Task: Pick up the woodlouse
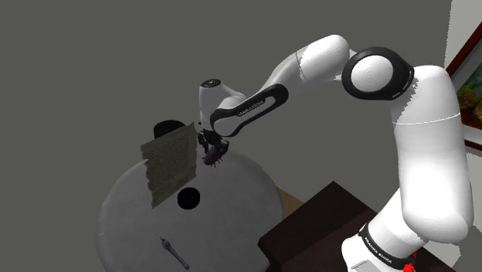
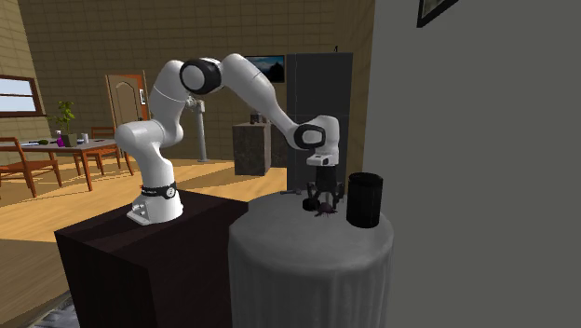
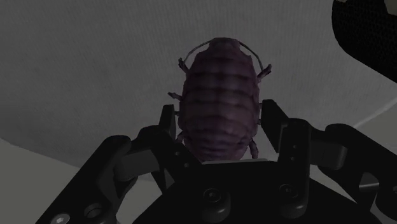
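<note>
1 woodlouse (image 3: 219, 102), 1 round table (image 1: 232, 220)

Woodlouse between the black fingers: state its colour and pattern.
Dull purple segmented woodlouse, darker cross bands; wrist view.

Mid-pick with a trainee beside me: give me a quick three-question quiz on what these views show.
1. True or false: the end effector has a finger on each side of the woodlouse.
2. What colour is the woodlouse? A green, B purple, C white.
3. Fill in: the table under the black cylinder is ____ in shape.
Key: 1 true; 2 B; 3 round.
</note>
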{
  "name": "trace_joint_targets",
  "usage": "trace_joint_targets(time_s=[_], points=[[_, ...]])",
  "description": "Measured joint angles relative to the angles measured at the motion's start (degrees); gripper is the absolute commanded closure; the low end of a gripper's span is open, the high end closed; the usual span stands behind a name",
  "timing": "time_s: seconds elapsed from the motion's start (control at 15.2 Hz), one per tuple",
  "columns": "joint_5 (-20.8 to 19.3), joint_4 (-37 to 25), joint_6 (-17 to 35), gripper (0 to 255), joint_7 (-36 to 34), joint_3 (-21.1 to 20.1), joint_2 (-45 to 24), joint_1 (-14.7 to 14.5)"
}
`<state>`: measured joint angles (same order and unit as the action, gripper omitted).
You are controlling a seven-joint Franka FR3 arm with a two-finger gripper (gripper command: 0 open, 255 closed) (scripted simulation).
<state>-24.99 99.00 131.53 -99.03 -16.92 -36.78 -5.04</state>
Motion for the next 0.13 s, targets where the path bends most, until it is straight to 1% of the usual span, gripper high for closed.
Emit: trace_joint_targets(time_s=[0.13], points=[[0.34, 0.38, -0.52, 255, 0.35, -0.24, 0.97, 0.3]])
